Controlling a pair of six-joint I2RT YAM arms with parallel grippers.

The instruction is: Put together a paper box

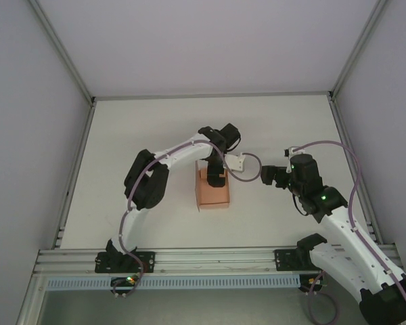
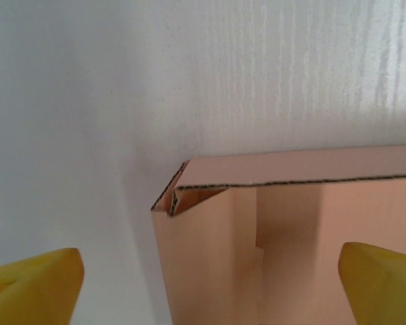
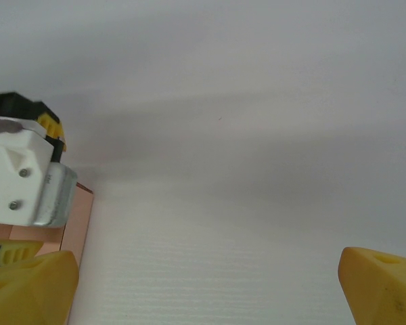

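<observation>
Wall-folding step in hand: my left gripper (image 1: 214,175) hangs open above the far end of the paper box (image 1: 213,195) in the middle of the table (image 1: 155,128), my right gripper (image 1: 266,175) open and empty near its right side; next, I judge, lift the left gripper away from the wall

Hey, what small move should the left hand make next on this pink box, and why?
Probably lift the left hand away from the paper box wall: its fingers stand wide apart with one upright wall between them, gripping nothing. The right hand hangs open beside the box, apart from it.
</observation>
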